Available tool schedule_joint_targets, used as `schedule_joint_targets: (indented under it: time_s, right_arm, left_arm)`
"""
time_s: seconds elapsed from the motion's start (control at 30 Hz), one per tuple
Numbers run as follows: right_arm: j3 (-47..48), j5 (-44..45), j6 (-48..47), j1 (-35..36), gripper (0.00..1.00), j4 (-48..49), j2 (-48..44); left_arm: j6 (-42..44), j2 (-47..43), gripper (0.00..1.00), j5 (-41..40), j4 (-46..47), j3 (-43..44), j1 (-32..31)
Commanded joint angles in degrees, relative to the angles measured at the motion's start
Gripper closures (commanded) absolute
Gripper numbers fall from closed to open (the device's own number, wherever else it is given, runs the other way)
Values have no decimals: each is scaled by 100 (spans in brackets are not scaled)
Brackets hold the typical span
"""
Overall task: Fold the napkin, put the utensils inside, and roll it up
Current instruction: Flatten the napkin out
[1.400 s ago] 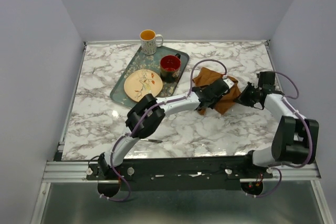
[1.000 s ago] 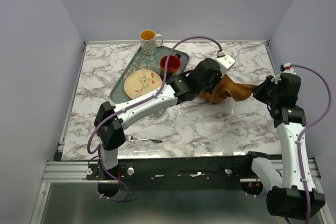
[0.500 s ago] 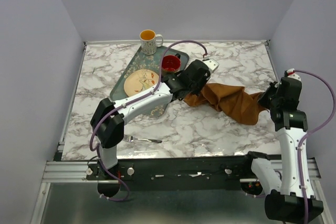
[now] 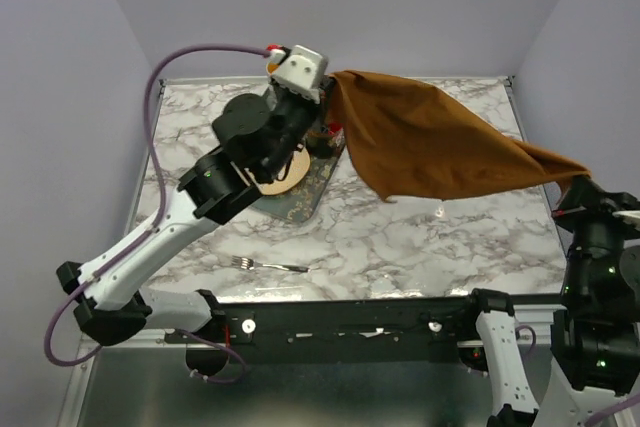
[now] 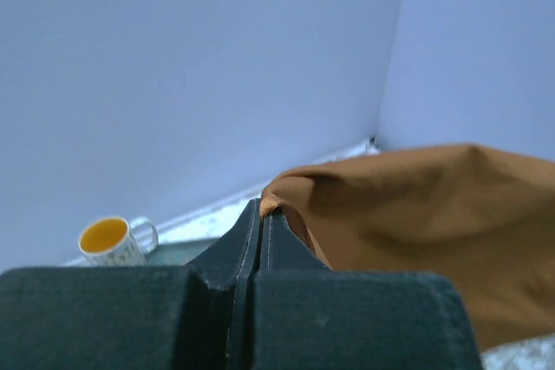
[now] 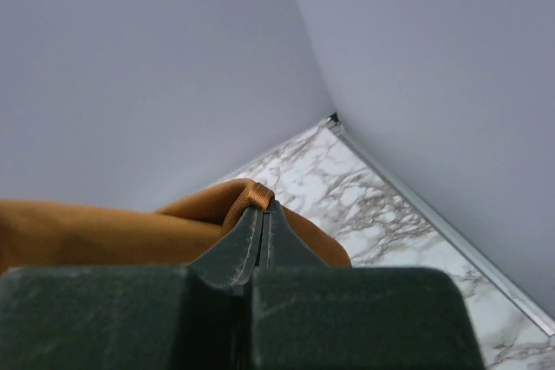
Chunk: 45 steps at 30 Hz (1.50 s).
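Dk green patterned tray sits on white/grey marble table, toward its back-left part. On the tray: cream plate w/ floral print, only partly in view. At tray's far right corner, a sliver of red mug, mostly hidden. On tray's far end stands a white patterned mug, orange inside, handle to the right in left wrist view. Plain lavender-grey walls behind tray.

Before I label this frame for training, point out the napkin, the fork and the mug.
napkin [image 4: 440, 142], top view, middle of the spread cloth
fork [image 4: 270, 267], top view, mid-handle
mug [image 5: 113, 245], left wrist view, front wall below rim
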Motion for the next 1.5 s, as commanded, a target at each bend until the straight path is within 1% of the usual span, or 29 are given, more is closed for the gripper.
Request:
schedule_joint_targets:
  time_s: [0.0,0.03,0.13,0.2,0.23,0.27,0.33,0.37,0.4,0.43,0.5,0.53,0.57,0.6,0.63,0.7,0.8,0.83,0.9,0.93,1.0,1.03,1.07,1.1,1.13,1.17,1.23,1.33,1.47]
  right_arm:
    - [1046,1040,-302,71,99,-580,490]
    - [1361,1241,-355,114,99,-816,647]
    - [1330,1313,-453,229,99,-1099,772]
    - [733,929,-383,229,99,-1117,798]
    - [566,448,-269,229,99,-1283,859]
    - [68,182,-189,229,99,-1284,956]
    - [-462,-311,-49,229,98,-1240,1166]
    - [-621,-330,-5,220,93,-1301,1350]
    - [-901,-331,83,220,84,-1319,1839]
    - [-973,-226,119,220,63,-1389,2044]
    - [-1053,-295,-64,220,44,-1329,2379]
    - [-1149,-495,-335,229,32,-1128,2346]
    - [-1211,-619,-486,238,22,-1013,2293]
    - [-1246,-751,-583,272,19,-960,2284]
    - [-1212,-1074,-697,403,12,-994,2371]
    - [-1272,-1506,-716,641,12,-1012,2477]
    - [-1790,-2026,-339,1632,12,-705,2433]
    - [-1913,-2035,-103,2279,12,-565,2451]
    - [-2300,-1861,135,3020,13,-424,2591]
    - [-2397,-1694,354,3746,13,-267,2678]
    - [-2651,-1527,584,4462,14,-73,3003]
    - [-2713,-1369,724,5187,14,207,3135]
    - [-2740,-1315,795,5551,16,340,3258]
    - [-2723,-1080,883,5877,18,446,3660]
    - [-2706,-991,1040,6428,26,691,3855]
    - [-2697,-946,1085,6669,30,850,4092]
    - [-2670,-762,1252,7326,31,1331,4699]
    - [-2531,-473,1401,7899,26,1677,5435]
    - [-2346,-366,1455,8323,21,1958,6132]
  left_arm:
    - [478,-460,100,-273,946,-559,-14]
    - [470,-582,100,-318,965,-690,-14]
    - [496,-619,100,-213,782,-876,-14]
    - [225,-540,100,-38,544,-1025,-14]
    - [67,-418,100,59,291,-1121,-14]
    - [-274,-364,100,182,175,-1166,-14]
    - [-732,-50,100,621,-106,-1297,-14]
    - [-900,100,100,788,-212,-1350,-14]
    - [-1302,285,100,911,-326,-1368,-14]
    - [-1462,652,100,1130,-571,-1394,-14]
    - [-1823,953,100,1036,-827,-1500,-23]
    - [-2094,1111,100,922,-915,-1587,-23]
    - [-2140,1139,100,965,-829,-1884,-14]
    - [-2167,1148,100,965,-759,-2009,-14]
    - [-2263,1157,100,930,-645,-2123,-14]
    - [-2386,1165,100,886,-600,-2317,29]
    - [-2623,1244,100,773,-582,-2291,100]
    - [-2668,1305,100,772,-626,-2256,213]
    - [-2764,1393,100,816,-705,-2081,346]
    - [-2782,1498,100,842,-801,-2011,477]
    - [-2817,1639,100,1016,-907,-1773,618]
    - [-2835,1762,100,1114,-968,-1694,680]
    - [-2852,1815,100,1210,-977,-1606,793]
    - [-2870,1851,100,1255,-969,-1588,821]
    - [-2879,1895,100,1281,-943,-1579,838]
    - [-2879,1912,100,1299,-925,-1562,882]
    - [-2905,1974,100,1447,-881,-1553,935]
    - [-2940,2044,100,1563,-828,-1544,1023]
    - [-2923,2053,100,1624,-828,-1561,1058]
